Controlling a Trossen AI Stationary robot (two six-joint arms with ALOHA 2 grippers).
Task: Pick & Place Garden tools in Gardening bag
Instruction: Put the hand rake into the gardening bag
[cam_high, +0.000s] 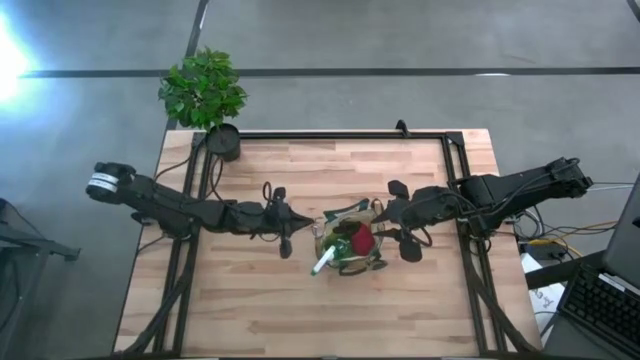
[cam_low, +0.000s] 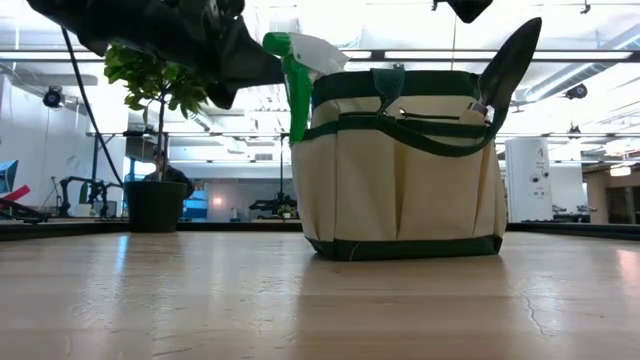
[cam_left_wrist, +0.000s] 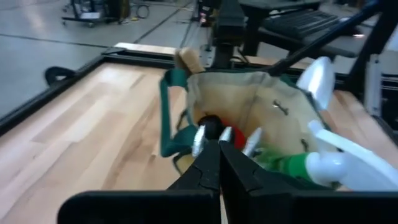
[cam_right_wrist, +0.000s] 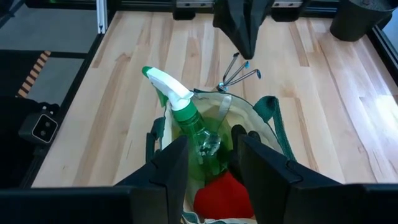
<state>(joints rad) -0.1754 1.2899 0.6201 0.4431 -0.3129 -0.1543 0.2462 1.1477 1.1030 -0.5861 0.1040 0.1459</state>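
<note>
The tan gardening bag (cam_high: 372, 262) with green trim stands upright on its base at the table's middle (cam_low: 400, 180). A green-and-white spray bottle (cam_right_wrist: 180, 106), a red item (cam_right_wrist: 221, 190) and a trowel blade (cam_low: 510, 60) stick out of it. The hand rake's metal tines (cam_right_wrist: 236, 71) rise from the bag's rim on the left arm's side. My left gripper (cam_left_wrist: 219, 155) is shut, with its tips at those tines (cam_left_wrist: 225, 134). My right gripper (cam_right_wrist: 211, 162) is open and empty, hovering above the bag's right side (cam_high: 400, 220). My left gripper has its shut fingertips (cam_right_wrist: 245, 56) right at the rake's middle tine, coming from the table's left and slanting down. I cannot tell whether they touch it or pinch it. The rake stands in the bag with its tines up.
A potted green plant in a black pot (cam_high: 222, 140) stands at the table's far left corner. A black metal frame (cam_high: 340, 135) runs along the table's far and side edges. Bare wood lies in front of the bag (cam_high: 330, 310).
</note>
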